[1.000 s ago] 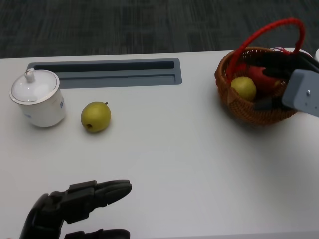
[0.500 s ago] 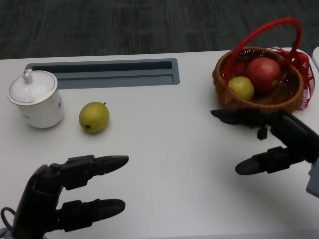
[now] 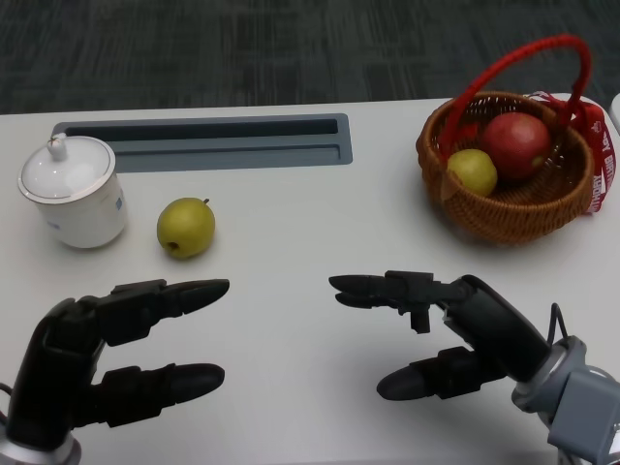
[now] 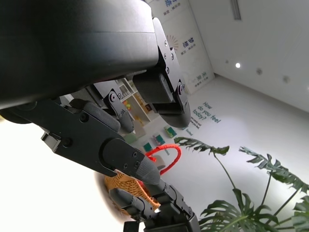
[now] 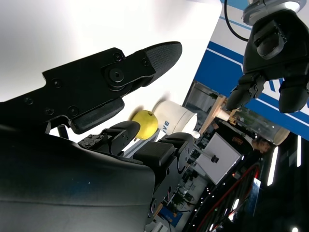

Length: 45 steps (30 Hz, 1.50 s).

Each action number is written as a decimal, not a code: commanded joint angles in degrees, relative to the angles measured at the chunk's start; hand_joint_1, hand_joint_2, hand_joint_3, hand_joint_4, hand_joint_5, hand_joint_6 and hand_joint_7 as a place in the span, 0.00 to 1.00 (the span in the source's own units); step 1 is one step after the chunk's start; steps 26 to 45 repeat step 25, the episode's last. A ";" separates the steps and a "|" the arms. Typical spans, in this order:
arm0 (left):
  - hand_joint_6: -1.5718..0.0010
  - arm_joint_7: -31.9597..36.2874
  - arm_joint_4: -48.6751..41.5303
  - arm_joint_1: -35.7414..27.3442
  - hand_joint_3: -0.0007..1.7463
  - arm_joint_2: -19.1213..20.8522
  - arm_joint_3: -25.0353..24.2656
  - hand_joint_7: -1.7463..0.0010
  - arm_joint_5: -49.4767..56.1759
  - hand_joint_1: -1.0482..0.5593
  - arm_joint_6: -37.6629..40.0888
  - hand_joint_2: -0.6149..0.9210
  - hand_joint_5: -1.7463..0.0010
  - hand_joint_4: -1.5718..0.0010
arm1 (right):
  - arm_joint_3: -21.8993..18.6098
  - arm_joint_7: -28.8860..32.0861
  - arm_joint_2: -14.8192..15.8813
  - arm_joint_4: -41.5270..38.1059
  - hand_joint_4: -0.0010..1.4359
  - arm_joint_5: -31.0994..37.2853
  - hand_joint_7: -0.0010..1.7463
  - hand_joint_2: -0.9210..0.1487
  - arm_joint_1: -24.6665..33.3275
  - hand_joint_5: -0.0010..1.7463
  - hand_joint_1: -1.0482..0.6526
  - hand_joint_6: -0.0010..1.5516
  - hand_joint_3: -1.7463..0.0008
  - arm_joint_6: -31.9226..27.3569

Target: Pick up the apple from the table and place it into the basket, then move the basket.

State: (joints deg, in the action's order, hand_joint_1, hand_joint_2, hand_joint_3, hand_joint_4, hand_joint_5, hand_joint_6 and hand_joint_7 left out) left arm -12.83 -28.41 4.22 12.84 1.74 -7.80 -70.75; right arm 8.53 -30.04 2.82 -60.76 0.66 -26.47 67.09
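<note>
Apple [image 3: 513, 143] already lay in the basket [image 3: 504, 208] beside a small yellow-green fruit [image 3: 472, 170], so the placing step looked finished and only moving the basket remained. Right hand [image 3: 453, 330] hovered empty over the counter [image 3: 310, 242], fingers spread, well short of the basket; left hand [image 3: 92, 363] likewise empty and spread near the front edge. Next called for reaching the red handle [image 3: 513, 60] or rim. Partly hidden behind the basket: a red-and-white packet [image 3: 599, 145], unreadable. Wrist views mostly blocked by black fingers.
</note>
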 commanded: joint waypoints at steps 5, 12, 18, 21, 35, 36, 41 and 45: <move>0.45 -1.10 0.32 -0.19 0.00 1.54 -1.96 0.99 -0.97 0.41 1.08 0.90 0.99 0.39 | -0.02 3.57 -1.20 -2.67 0.50 3.41 0.01 0.08 1.02 0.01 0.32 0.41 1.00 3.03; 0.45 -2.65 0.05 -0.88 0.00 2.01 -1.99 1.00 -1.97 0.40 1.16 0.90 0.99 0.38 | 0.10 6.21 -0.59 -2.97 0.50 6.36 0.00 0.07 1.06 0.00 0.31 0.41 1.00 3.40; 0.44 -3.80 1.64 -2.08 0.00 1.85 -1.68 0.99 -2.72 0.40 2.10 0.89 0.99 0.38 | -0.15 6.48 -0.27 -3.19 0.50 6.29 0.00 0.08 1.01 0.00 0.31 0.41 1.00 4.10; 0.44 -3.92 2.02 -2.25 0.00 1.83 -1.67 0.99 -2.35 0.40 2.03 0.89 0.99 0.38 | -0.30 6.80 0.03 -3.40 0.49 6.43 0.00 0.08 0.82 0.00 0.32 0.41 1.00 4.86; 0.44 -4.10 2.26 -2.33 0.00 1.98 -1.57 1.00 -2.16 0.39 2.07 0.89 0.99 0.38 | -0.44 7.02 0.20 -3.80 0.49 6.36 0.00 0.08 0.47 0.00 0.32 0.40 1.00 5.40; 0.44 -4.10 2.26 -2.33 0.00 1.98 -1.57 1.00 -2.16 0.39 2.07 0.89 0.99 0.38 | -0.44 7.02 0.20 -3.80 0.49 6.36 0.00 0.08 0.47 0.00 0.32 0.40 1.00 5.40; 0.44 -4.10 2.26 -2.33 0.00 1.98 -1.57 1.00 -2.16 0.39 2.07 0.89 0.99 0.38 | -0.44 7.02 0.20 -3.80 0.49 6.36 0.00 0.08 0.47 0.00 0.32 0.40 1.00 5.40; 0.44 -4.10 2.26 -2.33 0.00 1.98 -1.57 1.00 -2.16 0.39 2.07 0.89 0.99 0.38 | -0.44 7.02 0.20 -3.80 0.49 6.36 0.00 0.08 0.47 0.00 0.32 0.40 1.00 5.40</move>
